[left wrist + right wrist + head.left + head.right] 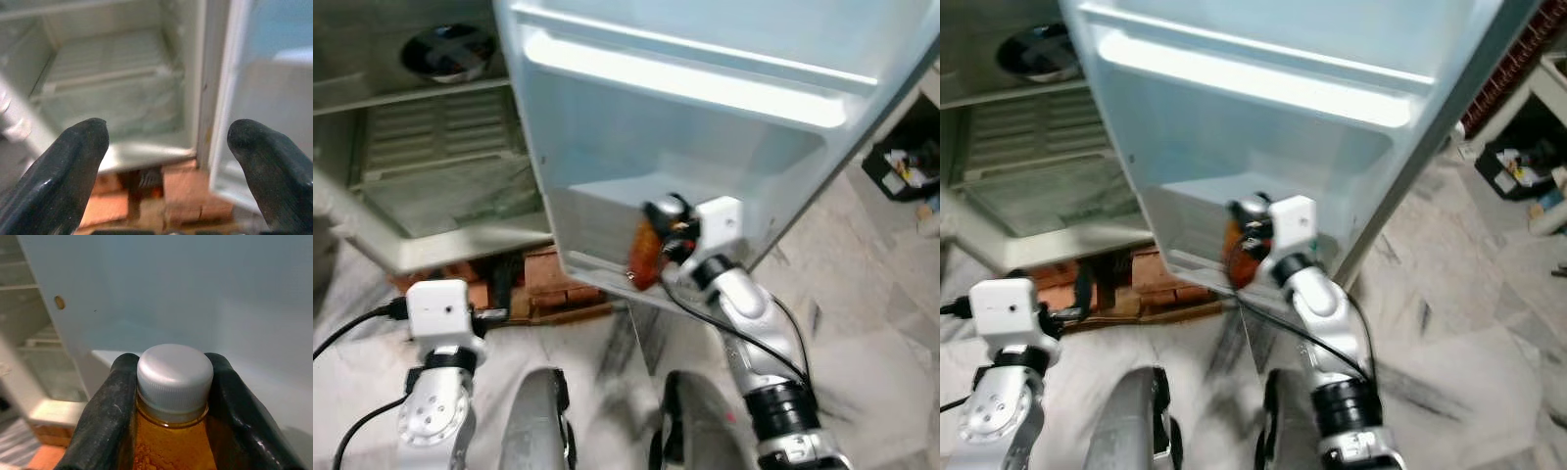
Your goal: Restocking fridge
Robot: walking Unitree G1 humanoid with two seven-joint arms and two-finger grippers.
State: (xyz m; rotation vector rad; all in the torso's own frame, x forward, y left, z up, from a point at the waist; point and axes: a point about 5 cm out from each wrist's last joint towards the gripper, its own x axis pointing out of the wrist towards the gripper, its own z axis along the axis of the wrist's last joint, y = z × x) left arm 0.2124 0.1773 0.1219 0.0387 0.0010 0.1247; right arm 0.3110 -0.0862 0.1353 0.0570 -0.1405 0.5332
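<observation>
Open fridge door (724, 127), right gripper (656, 257) clamping amber bottle (171, 440)

Our silver right arm (759, 333) reaches forward toward one o'clock, its black two-fingered right gripper (171, 396) clamped either side of an amber bottle's neck. Our silver left arm (435, 411) sits low at seven o'clock, its black two-fingered left gripper (166, 147) held wide apart.
</observation>
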